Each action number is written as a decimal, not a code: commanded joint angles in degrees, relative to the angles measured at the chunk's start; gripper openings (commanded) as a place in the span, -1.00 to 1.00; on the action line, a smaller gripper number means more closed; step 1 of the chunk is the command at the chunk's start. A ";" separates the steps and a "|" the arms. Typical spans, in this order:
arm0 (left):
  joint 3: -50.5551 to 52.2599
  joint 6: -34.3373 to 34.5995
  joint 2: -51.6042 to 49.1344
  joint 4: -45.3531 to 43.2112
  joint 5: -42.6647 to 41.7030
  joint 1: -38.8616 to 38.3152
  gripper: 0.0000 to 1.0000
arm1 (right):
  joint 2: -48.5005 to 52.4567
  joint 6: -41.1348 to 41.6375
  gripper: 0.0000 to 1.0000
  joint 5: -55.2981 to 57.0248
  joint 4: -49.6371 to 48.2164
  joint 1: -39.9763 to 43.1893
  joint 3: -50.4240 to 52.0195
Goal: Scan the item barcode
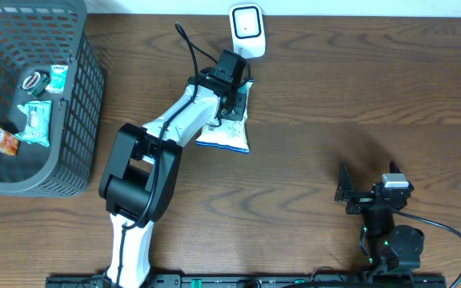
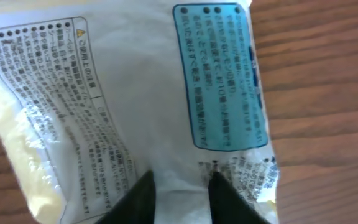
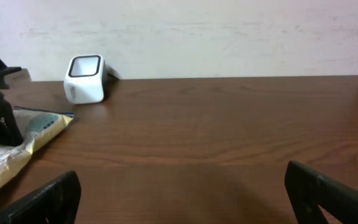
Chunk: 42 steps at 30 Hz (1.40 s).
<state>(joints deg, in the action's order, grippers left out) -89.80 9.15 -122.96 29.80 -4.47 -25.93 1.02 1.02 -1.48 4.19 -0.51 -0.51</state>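
Your packet (image 2: 135, 93) is lying on the desk (image 1: 334, 96) close to the white scanner (image 1: 246, 28), partly under the left arm. It's a crinkly white bag with dense black print, a cyan text panel on one side and a pale yellow strip along the other edge. The left tool (image 2: 181, 183) is down on it, fingers slightly apart with bag between them. Can't tell if it's actually pinching. The right tool (image 3: 185, 199) is spread wide, well away from the packet.
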 commanded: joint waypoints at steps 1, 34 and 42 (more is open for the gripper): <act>-0.09 0.96 -1.86 1.27 -0.46 0.66 -0.02 | -0.24 0.61 0.99 0.28 0.09 0.37 0.20; 9.07 3.61 4.57 10.88 -0.48 0.85 0.35 | -0.24 0.61 0.99 0.28 0.09 0.37 0.20; 8.20 2.91 5.73 11.61 -0.44 0.92 0.96 | -0.24 0.61 0.99 0.28 0.09 0.37 0.20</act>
<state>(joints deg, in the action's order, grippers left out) -81.47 12.27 -117.34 40.75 -5.65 -25.17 1.02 1.02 -1.48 4.16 -0.51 -0.51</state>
